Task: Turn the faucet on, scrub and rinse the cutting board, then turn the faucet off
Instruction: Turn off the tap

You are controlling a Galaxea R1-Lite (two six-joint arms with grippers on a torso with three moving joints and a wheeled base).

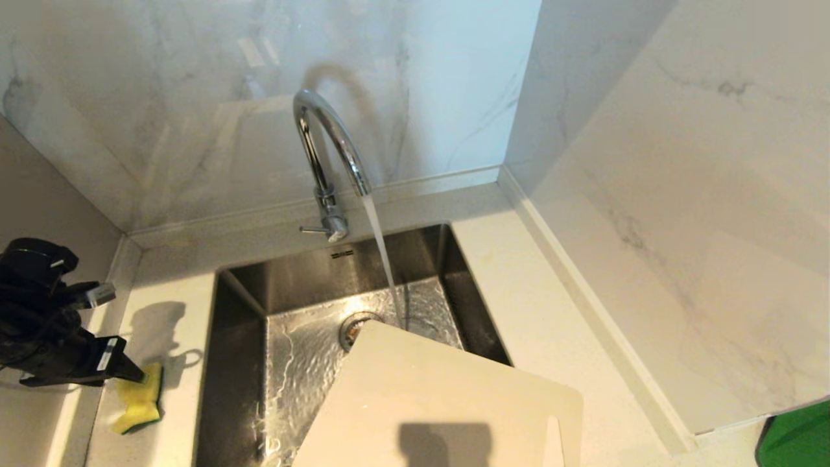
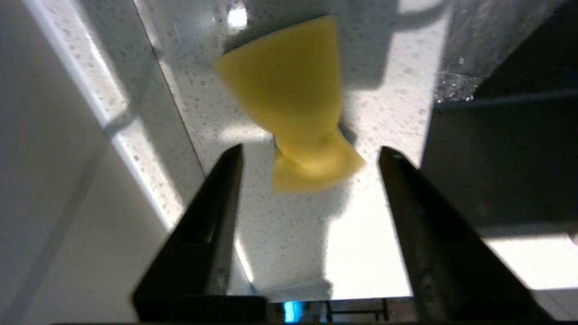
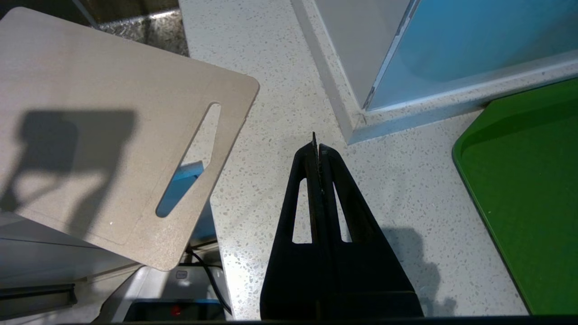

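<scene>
Water runs from the chrome faucet (image 1: 327, 149) into the steel sink (image 1: 243, 337); its small side lever (image 1: 313, 229) sticks out to the left. The cream cutting board (image 1: 428, 402) lies tilted over the sink's front right corner, slot handle toward the counter, and also shows in the right wrist view (image 3: 104, 126). My left gripper (image 1: 130, 371) (image 2: 311, 153) hangs open over the counter left of the sink. A yellow sponge (image 1: 139, 402) (image 2: 289, 90) lies on the counter just ahead of its fingertips, held by neither. My right gripper (image 3: 316, 144) is shut and empty over the counter right of the board.
Marble walls close in behind and to the right, and a plain wall runs along the left. A green tray (image 1: 797, 434) (image 3: 524, 194) sits on the counter at the far right. The drain (image 1: 353, 327) lies just beyond the board's far corner.
</scene>
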